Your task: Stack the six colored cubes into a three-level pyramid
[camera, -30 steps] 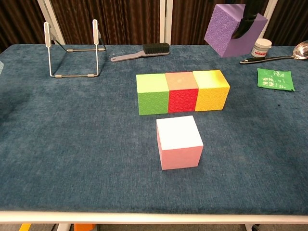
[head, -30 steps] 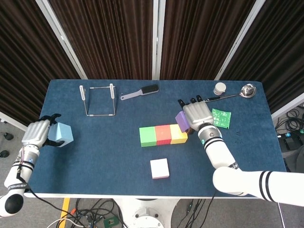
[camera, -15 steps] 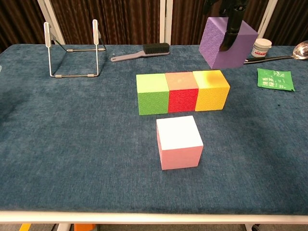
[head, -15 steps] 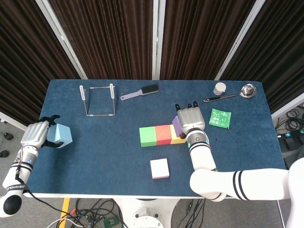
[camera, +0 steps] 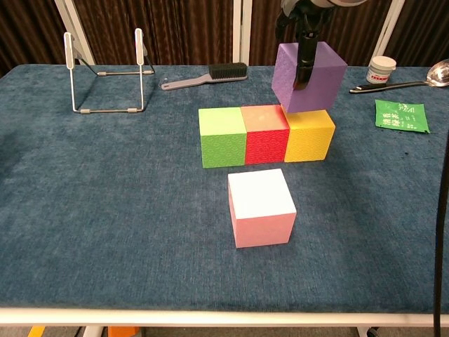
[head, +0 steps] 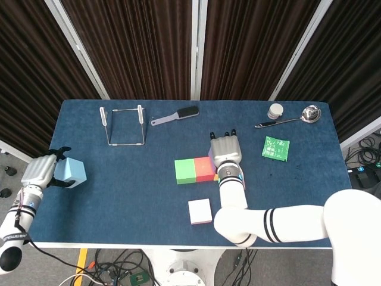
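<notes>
The right hand holds the purple cube from above, fingers clamped down its sides, just over the base row — green cube, red cube and yellow cube set touching in a line on the blue worktop. In the chest view the purple cube hangs over the yellow cube, its lower edge at or barely above that cube's top; whether it touches yet cannot be told. The pink cube sits alone in front of the row, near the worktop's front edge. Far out at the left edge, the left hand grips the light blue cube, fingers wrapped round its side. These cubes look light and rigid, with finely embossed faces that should give the fingers decent purchase — probably foam or hollow plastic, so a hard squeeze is unnecessary and a nudge could shift the base row. Opposite vertical faces are the natural place to take hold, leaving the underside free to land flat. Set down off-centre, the purple cube would likely tip or push a neighbour aside.
</notes>
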You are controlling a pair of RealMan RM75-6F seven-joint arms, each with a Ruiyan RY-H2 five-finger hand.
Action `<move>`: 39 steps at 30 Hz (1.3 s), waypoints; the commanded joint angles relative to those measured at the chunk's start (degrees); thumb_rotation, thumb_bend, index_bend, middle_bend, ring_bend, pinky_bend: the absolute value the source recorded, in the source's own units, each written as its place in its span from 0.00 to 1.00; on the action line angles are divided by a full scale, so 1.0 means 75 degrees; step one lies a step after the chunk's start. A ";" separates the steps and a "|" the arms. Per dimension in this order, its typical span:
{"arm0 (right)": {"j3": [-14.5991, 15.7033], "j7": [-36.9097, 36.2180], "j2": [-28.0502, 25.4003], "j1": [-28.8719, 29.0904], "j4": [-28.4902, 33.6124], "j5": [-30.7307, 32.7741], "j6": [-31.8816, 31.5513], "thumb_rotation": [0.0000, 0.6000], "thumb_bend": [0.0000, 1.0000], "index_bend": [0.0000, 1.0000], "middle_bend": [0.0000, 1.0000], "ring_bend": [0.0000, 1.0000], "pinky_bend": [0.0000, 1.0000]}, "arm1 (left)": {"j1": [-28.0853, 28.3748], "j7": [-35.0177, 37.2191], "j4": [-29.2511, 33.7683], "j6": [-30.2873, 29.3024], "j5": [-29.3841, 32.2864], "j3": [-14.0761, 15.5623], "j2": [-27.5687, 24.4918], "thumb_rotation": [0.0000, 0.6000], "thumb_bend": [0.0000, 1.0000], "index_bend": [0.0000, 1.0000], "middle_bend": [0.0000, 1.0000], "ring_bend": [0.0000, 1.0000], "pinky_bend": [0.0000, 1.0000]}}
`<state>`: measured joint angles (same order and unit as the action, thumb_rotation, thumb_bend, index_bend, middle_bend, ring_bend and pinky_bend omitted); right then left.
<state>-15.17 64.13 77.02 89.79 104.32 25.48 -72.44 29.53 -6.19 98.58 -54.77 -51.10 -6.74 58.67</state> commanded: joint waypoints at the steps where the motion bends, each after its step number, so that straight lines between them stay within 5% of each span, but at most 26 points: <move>1: -0.0152 0.0213 0.0221 -0.0032 -0.0210 0.0092 -0.0094 1.00 0.09 0.00 0.56 0.12 0.00 | -0.0040 0.0053 -0.0030 -0.0008 -0.0062 0.0007 -0.0008 1.00 0.21 0.14 0.46 0.12 0.21; 24: -0.1040 0.1233 0.1086 -0.0414 -0.0870 -0.0078 -0.0540 1.00 0.05 0.00 0.55 0.12 0.00 | -0.0228 0.0287 -0.0201 0.0086 -0.0246 0.0031 -0.0003 1.00 0.21 0.14 0.47 0.12 0.21; 39: -0.1469 0.1672 0.1173 -0.0718 -0.0954 -0.0189 -0.0549 1.00 0.03 0.00 0.36 0.11 0.00 | -0.0266 0.0290 -0.0291 0.0161 -0.0217 0.0041 0.0057 1.00 0.21 0.14 0.47 0.12 0.21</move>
<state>-26.10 76.56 85.77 84.49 97.24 24.12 -76.60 27.53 -4.01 96.39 -53.56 -52.72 -6.43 59.09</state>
